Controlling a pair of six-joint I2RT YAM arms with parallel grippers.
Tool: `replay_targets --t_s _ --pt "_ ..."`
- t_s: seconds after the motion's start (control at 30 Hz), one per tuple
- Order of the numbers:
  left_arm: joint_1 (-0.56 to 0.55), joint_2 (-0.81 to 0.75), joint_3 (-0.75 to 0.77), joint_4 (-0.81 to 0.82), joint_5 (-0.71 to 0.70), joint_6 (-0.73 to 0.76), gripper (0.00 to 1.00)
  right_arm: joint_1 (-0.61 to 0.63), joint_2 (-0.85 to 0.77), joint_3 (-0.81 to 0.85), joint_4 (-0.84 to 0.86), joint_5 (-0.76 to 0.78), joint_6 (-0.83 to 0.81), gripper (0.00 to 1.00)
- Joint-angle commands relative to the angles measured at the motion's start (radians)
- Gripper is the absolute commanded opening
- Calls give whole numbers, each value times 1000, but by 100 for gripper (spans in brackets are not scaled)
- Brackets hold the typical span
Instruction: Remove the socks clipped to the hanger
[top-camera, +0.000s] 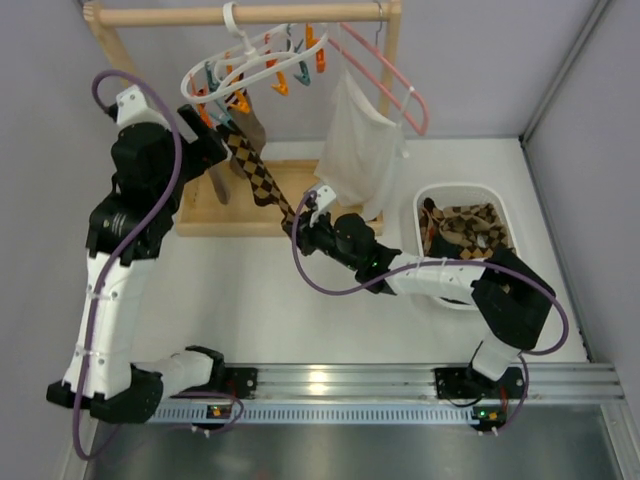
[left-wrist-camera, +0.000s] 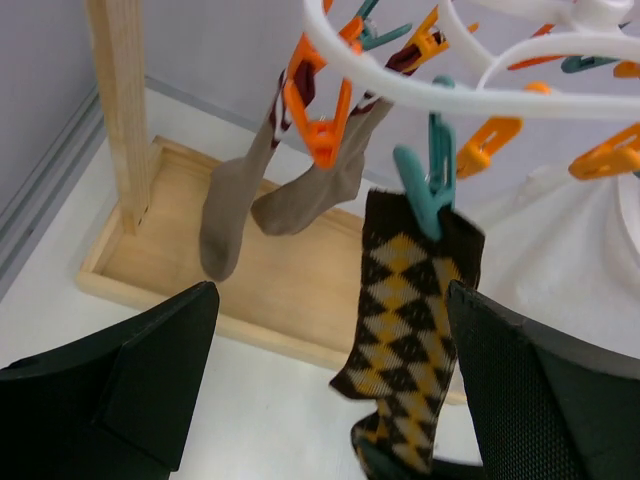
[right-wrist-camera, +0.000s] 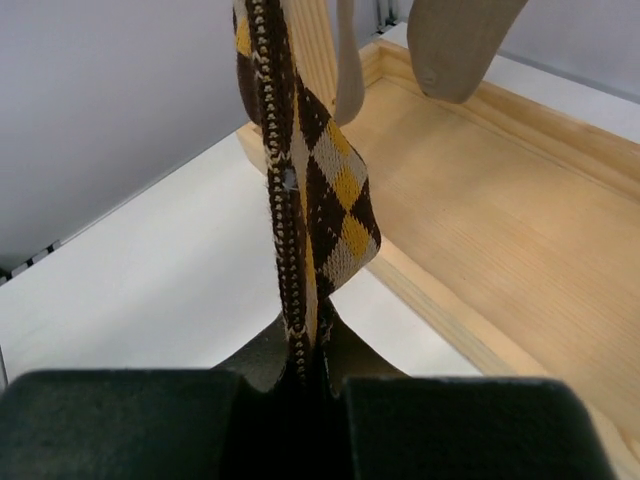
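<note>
Overhead view — wrist cameras close, share argyle sock (left-wrist-camera: 405, 330) (right-wrist-camera: 330, 205).

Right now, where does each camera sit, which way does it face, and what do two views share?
Top external: above and behind the bases, looking down on the white table; both arms show, left gripper open, right gripper shut on the brown-and-yellow argyle sock.
Left wrist: behind its own black fingers, facing the white plastic ring hanger and its teal clothespin.
Right wrist: behind its own closed fingers, looking along the sock toward the wooden tray base.
Shared: both wrist views show that sock and base.
</note>
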Motion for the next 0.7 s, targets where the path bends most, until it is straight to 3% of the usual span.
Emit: replay_targets --t_s 0.0,0.13,0.3,0.43,0.67 --pt "4 141 128 22 8 18 98 63 -8 25 -35 127 17 0" --pt "1 218 211 23 35 8 98 127 24 85 -92 273 -22 0" --pt "-25 233 252 22 -45 21 98 175 81 163 -139 356 -51 0" --pt "-45 232 263 22 -126 58 98 231 141 260 -202 558 -120 0" --pt "-51 244 304 22 -174 101 96 267 228 372 -256 602 -152 0"
